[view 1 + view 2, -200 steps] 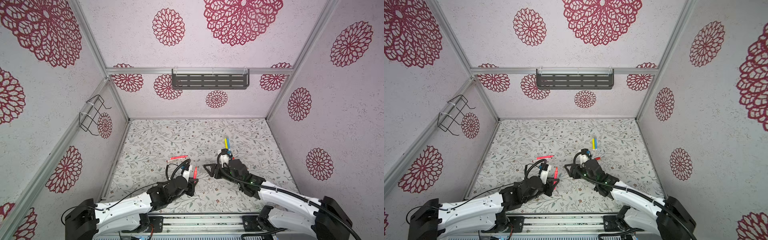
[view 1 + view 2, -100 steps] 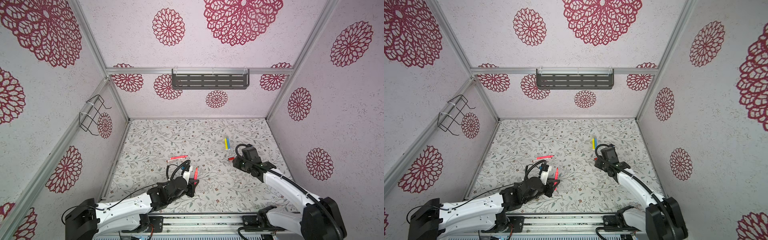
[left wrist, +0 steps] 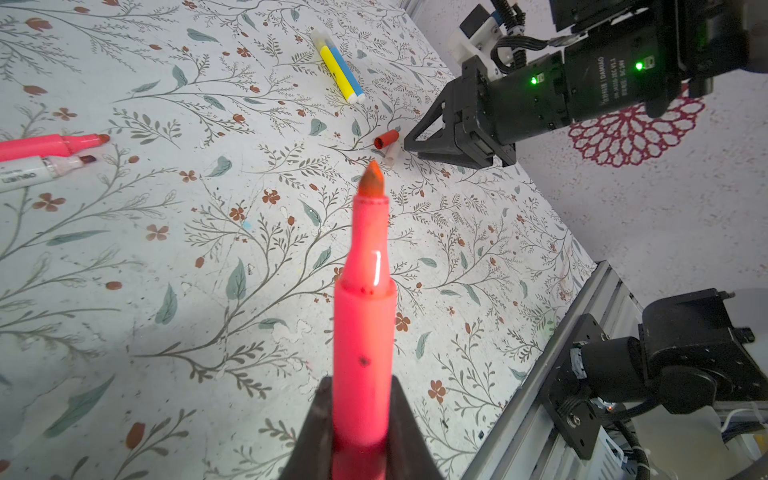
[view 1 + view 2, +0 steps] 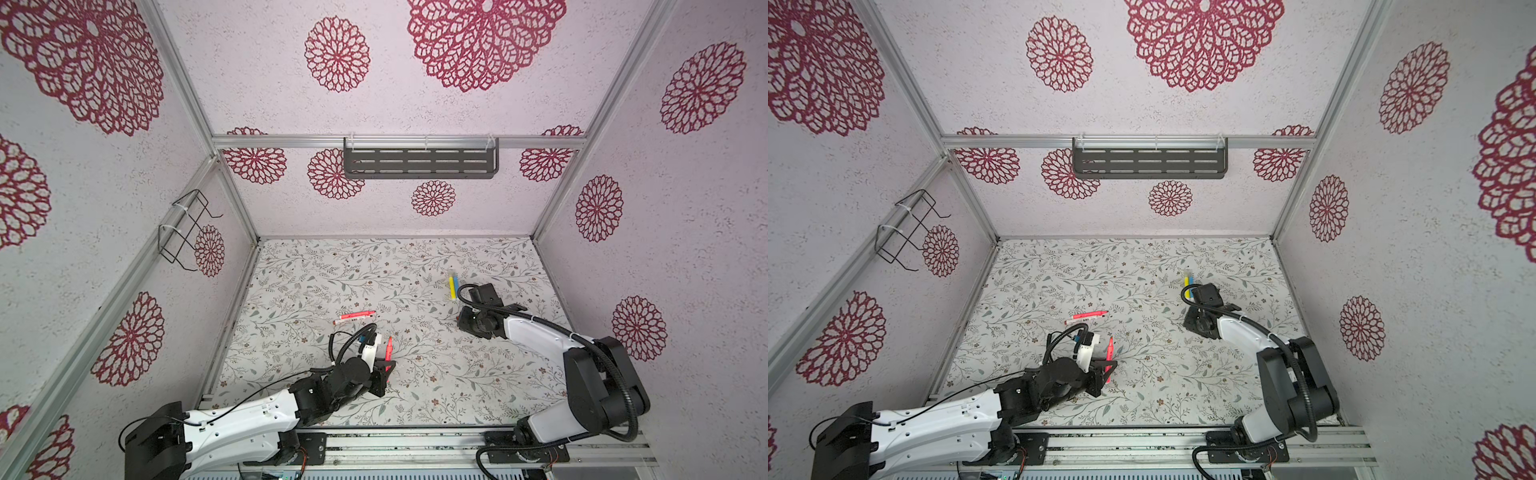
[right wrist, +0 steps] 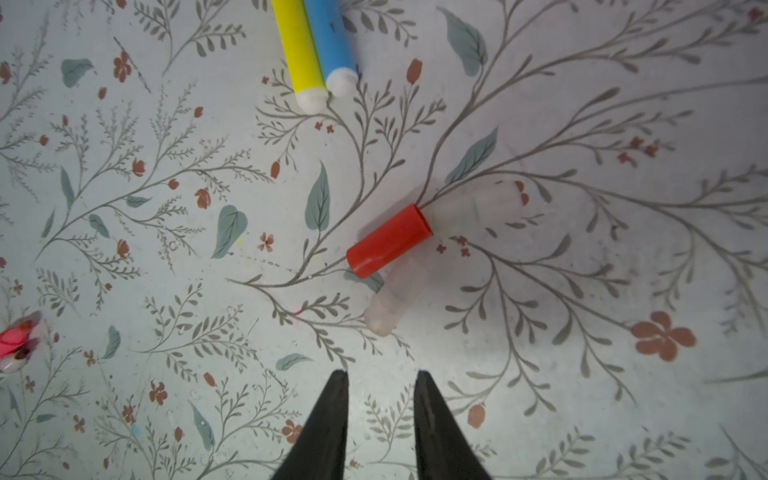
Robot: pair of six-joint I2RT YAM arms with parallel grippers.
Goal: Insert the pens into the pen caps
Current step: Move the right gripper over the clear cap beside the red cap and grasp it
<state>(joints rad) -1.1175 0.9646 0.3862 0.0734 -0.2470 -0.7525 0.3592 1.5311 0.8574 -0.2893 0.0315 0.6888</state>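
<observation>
The left gripper is clamping a smooth red-orange pen, its cone-shaped felt tip bare, at lower centre in both top views. The right gripper, right of centre there, is keeping its pointed black jaws slightly apart on nothing, near a glossy red cap touching a cloudy translucent cap on the flower-printed table.
</observation>
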